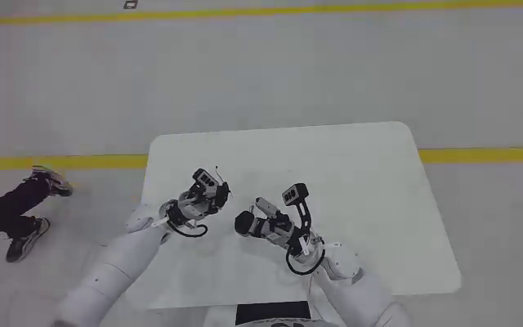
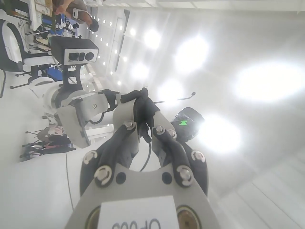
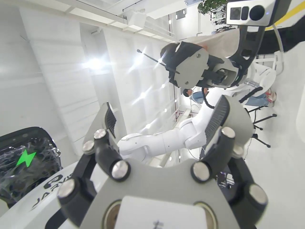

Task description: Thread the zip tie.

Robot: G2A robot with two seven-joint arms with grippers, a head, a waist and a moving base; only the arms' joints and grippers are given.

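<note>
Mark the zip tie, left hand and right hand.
zip tie [image 3: 149,57], right wrist view, on its free strip.
left hand [image 2: 142,103], left wrist view, between its shut fingertips.
right hand [image 3: 164,106], right wrist view, between its open fingertips.

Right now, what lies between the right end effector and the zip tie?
Nothing; in the right wrist view the stretch from the right end effector to the zip tie is bare.

Top cam overhead, straight down on table. Wrist cams close behind left gripper and right gripper, tilted toward ceiling, facing each other; both catch zip tie
</note>
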